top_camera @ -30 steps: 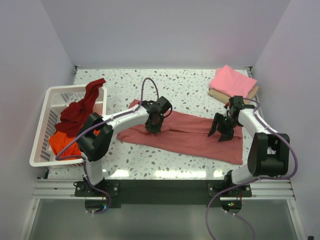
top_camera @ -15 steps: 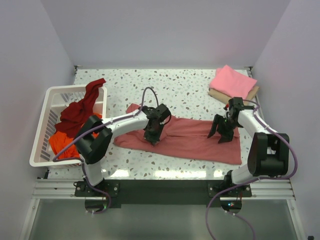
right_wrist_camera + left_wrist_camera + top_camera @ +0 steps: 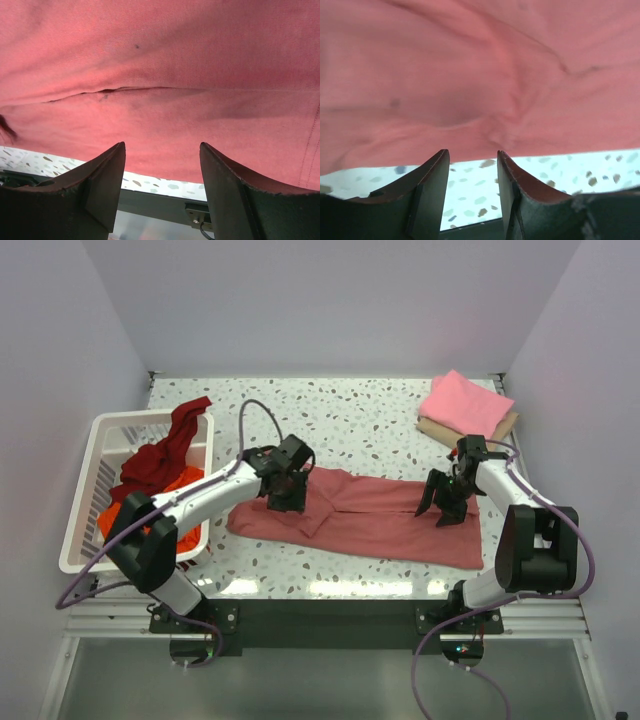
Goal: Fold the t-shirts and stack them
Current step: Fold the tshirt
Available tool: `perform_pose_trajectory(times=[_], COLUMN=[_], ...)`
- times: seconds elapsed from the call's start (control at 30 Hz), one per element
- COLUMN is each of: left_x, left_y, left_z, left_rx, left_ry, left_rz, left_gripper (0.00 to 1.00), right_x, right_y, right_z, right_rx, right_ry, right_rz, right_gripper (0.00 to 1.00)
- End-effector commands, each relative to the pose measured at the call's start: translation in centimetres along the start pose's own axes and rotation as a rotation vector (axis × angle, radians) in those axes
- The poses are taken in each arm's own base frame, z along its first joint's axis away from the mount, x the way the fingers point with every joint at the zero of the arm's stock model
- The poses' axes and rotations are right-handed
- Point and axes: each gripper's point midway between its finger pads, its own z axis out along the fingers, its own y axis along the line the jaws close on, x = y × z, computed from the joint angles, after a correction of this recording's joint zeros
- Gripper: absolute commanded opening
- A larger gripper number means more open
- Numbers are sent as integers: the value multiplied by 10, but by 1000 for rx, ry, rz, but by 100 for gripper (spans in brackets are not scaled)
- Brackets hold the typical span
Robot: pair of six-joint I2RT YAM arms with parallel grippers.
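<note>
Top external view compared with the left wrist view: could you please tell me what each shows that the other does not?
Only top external: the white basket holding the maroon shirt and orange shirt, the folded bright pink shirt, the right gripper. Only left wrist: the left gripper close up, jaws open and empty, and fine creases. Both: the rose-red shirt on the speckled table.

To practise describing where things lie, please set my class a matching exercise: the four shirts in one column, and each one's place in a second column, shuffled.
Shirts:
1 rose-red shirt
2 pink shirt
3 maroon shirt
4 orange shirt

Places:
A draped over the far rim of the basket
B folded at the far right corner of the table
C down inside the basket
D stretched across the middle of the table

Pairs: 1-D, 2-B, 3-A, 4-C
</note>
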Motion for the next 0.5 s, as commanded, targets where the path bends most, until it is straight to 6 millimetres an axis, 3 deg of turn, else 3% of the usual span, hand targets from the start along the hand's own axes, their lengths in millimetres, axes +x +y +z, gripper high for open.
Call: perform_pose_trajectory(times=[0.0, 0.07, 0.2, 0.47], left_x=[-16, -21, -31, -25], left_y=[47, 66, 83, 120], left_z=[-3, -2, 1, 20], left_rx=[-88, -107, -120, -177], left_ry=[-101, -141, -190, -175], left_rz=[-178, -229, -242, -264], left_gripper=[47, 47, 45, 47], right_x=[-1, 0, 0, 0], right_y=[6, 6, 7, 6], right_z=[1, 1, 0, -2], right_rx=[-32, -30, -31, -26], right_ry=[2, 2, 3, 1], right_rz=[-14, -14, -12, -15], right_gripper=[65, 64, 65, 65])
